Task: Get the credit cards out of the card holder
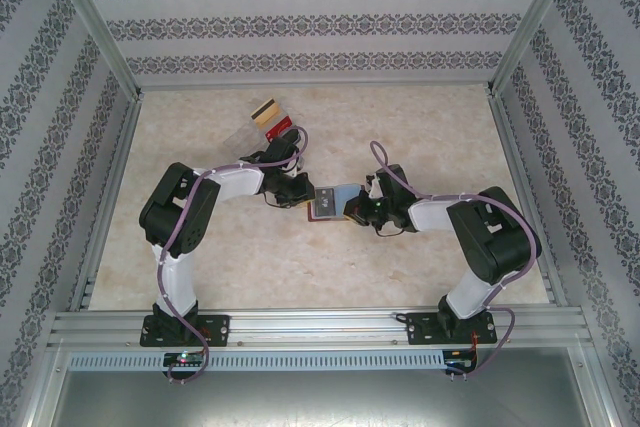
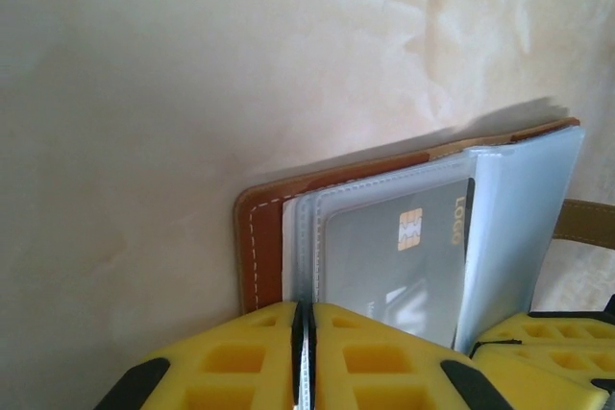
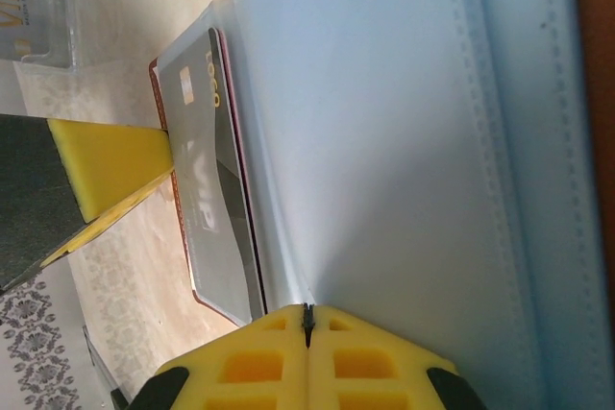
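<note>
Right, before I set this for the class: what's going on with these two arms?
Both arms meet mid-table over the card holder. The left gripper is shut on a clear sleeve by the brown cover, and the right gripper is shut on another sleeve from the opposite side, holding the pages apart. A grey card sits in a sleeve, not yet out. A few cards lie on the table farther back.

Bright, even light; soft wrist-view focus
</note>
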Robot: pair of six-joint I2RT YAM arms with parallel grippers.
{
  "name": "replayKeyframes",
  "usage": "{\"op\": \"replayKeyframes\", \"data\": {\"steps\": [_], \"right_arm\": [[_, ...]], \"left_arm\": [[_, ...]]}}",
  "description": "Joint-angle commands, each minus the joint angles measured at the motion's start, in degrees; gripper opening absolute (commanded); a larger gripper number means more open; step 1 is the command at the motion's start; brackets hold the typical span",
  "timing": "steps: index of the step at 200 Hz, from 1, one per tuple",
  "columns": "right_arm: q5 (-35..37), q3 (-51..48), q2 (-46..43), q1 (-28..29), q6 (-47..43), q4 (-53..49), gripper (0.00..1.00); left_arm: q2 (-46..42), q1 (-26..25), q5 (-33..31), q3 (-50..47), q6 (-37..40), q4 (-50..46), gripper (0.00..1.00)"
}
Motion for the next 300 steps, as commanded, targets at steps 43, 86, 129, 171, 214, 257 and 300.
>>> {"op": "replayKeyframes", "data": {"steps": [43, 86, 129, 171, 214, 257, 300], "right_arm": [[-2.0, 3.7, 0.8, 0.9, -2.0, -0.7, 0.18], [-1.4, 4.6, 2.9, 1.0, -2.0, -1.1, 0.20], [-1.9, 5.3, 4.7, 1.4, -1.9, -1.1, 0.20], [-2.4, 5.6, 5.2, 1.5, -2.3, -1.0, 0.19], [-3.0, 6.2, 6.1, 1.8, -2.6, -0.9, 0.17], [-2.9, 6.7, 6.5, 2.0, -3.0, -1.2, 0.17], [-4.2, 7.4, 6.3, 2.3, -4.4, -1.1, 0.15]], "left_arm": [[-3.1, 0.5, 2.0, -0.6, 0.4, -2.0, 0.15], [-5.9, 0.0, 2.2, -4.3, -2.0, -0.2, 0.15], [-4.5, -1.5, 3.0, -5.8, -3.4, 1.0, 0.12], [-2.5, -2.0, 4.3, -5.0, -3.5, 2.0, 0.10], [-0.8, -2.0, 3.6, -4.3, -3.5, 0.5, 0.09], [-0.2, -2.0, 1.3, -3.9, -3.1, -2.0, 0.08], [0.1, -2.0, 0.8, -3.2, -2.3, -3.2, 0.07]]}}
